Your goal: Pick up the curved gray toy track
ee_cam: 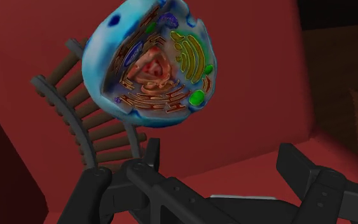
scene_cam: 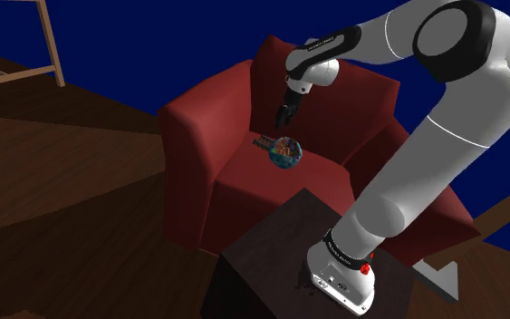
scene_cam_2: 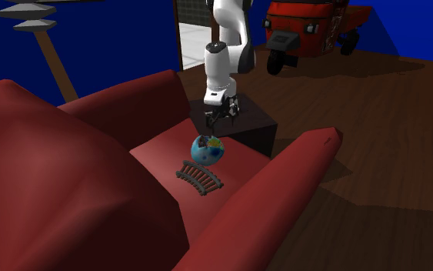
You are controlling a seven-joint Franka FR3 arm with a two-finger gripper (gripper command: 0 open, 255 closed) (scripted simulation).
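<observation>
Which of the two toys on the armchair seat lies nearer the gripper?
The blue cutaway ball; the curved gray track lies beyond it from the open gripper.

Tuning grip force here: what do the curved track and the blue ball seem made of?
The curved track looks like rigid matte plastic, perhaps painted wood: dark grey, thin stiff rails and brown crossbars. The blue ball, a cut-open cell model, looks like smooth painted plastic with a faint sheen on its shell. Neither is certain in a render.
</observation>
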